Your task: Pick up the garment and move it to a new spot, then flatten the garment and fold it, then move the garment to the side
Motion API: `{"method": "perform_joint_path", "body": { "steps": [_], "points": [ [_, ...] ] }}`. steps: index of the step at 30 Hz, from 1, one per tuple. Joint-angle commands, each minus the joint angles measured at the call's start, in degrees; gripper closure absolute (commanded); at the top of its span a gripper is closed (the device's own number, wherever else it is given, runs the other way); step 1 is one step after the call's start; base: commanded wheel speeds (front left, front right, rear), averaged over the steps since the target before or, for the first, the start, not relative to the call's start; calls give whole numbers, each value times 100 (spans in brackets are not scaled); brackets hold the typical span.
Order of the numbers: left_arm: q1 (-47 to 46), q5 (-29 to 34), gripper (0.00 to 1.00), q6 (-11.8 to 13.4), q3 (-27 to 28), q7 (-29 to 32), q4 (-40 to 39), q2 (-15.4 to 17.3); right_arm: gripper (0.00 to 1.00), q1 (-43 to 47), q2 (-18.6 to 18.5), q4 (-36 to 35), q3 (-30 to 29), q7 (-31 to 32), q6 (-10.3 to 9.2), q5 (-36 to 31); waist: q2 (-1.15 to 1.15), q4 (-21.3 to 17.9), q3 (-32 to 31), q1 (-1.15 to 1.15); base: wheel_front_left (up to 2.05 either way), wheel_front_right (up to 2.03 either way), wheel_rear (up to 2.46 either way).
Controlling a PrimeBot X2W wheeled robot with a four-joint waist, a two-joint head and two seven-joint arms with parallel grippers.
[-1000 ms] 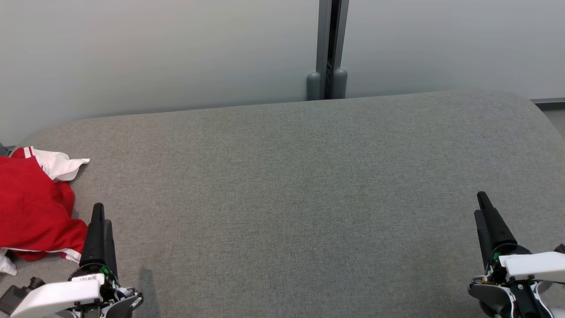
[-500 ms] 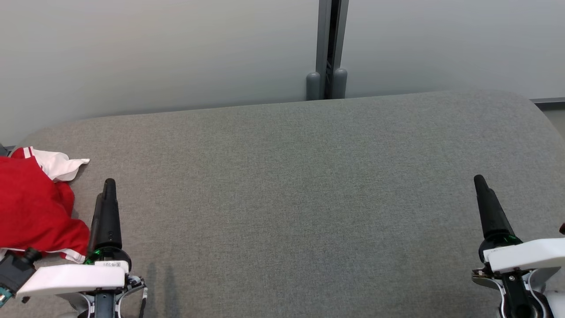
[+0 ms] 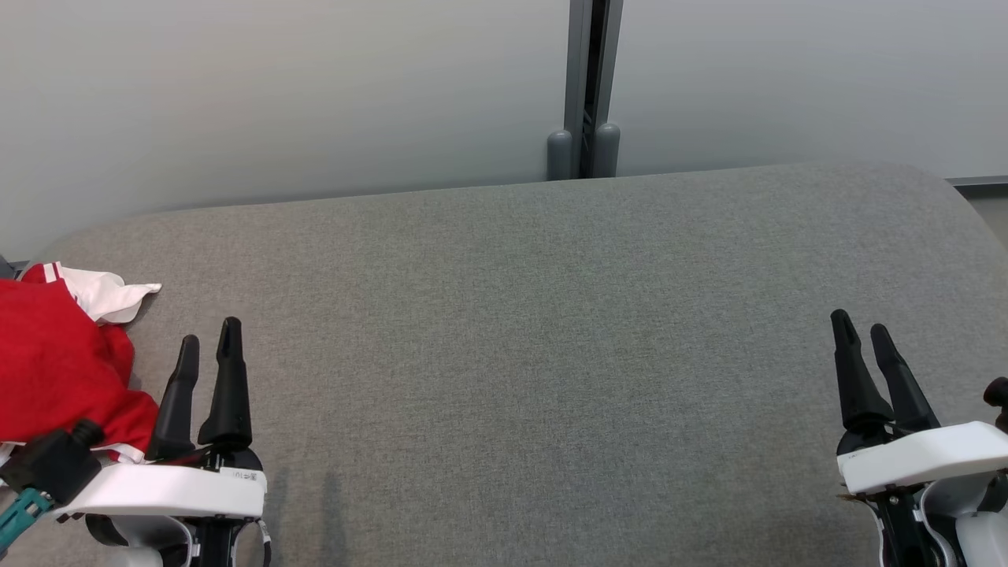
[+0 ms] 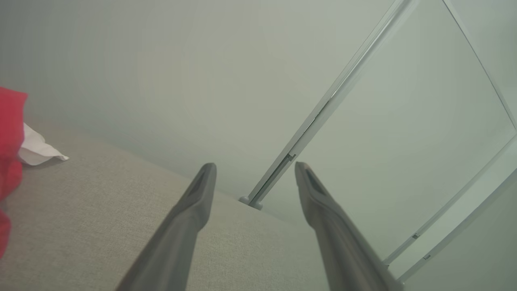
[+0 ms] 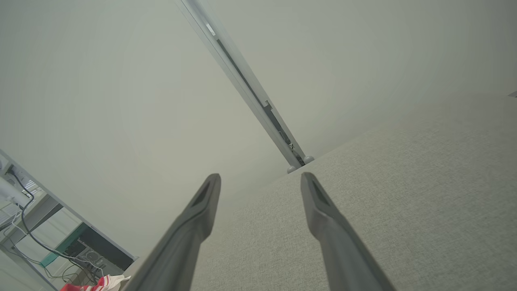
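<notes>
The garment (image 3: 59, 366) is a crumpled red piece with white trim, lying at the far left edge of the grey fabric table (image 3: 551, 331). It also shows at the left edge of the left wrist view as the garment (image 4: 10, 133), and small at the bottom left of the right wrist view as the garment (image 5: 95, 285). My left gripper (image 3: 209, 339) hovers just right of it, open, with nothing between its fingers. Far off at the lower right, my right gripper (image 3: 860, 327) is open and empty too. Both wrist views show the jaws spread apart.
A pale partition wall stands behind the table, with a grey post (image 3: 587, 87) at its middle. The table's corners are rounded. In the right wrist view a desk with cables (image 5: 28, 226) stands beyond the table's left end.
Both grippers have turned about their wrists, so each now shows two separate fingers instead of one edge-on. The left gripper has shifted up and slightly right. The garment has not moved.
</notes>
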Motion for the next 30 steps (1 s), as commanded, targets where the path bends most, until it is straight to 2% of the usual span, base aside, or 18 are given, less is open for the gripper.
{"method": "perform_joint_path", "body": {
  "steps": [1, 15, 30],
  "points": [
    [-206, 230, 0, 35, -36, -52, -78, 72, 0, -52, -66, -71, 30, -81, 2, -223, 0, -1, -3, 0, 0, 0, 0],
    [-166, 1384, 0, 229, -295, -280, 264, 205, 0, -71, -24, 240, 94, -362, 2, -1356, 0, -12, -19, 0, 0, 0, 0],
    [-245, 2167, 0, 385, -396, -466, 793, 258, 0, -75, 20, 461, 102, -554, 1, -2291, 0, -12, -30, 0, 0, 0, 0]
  ]
}}
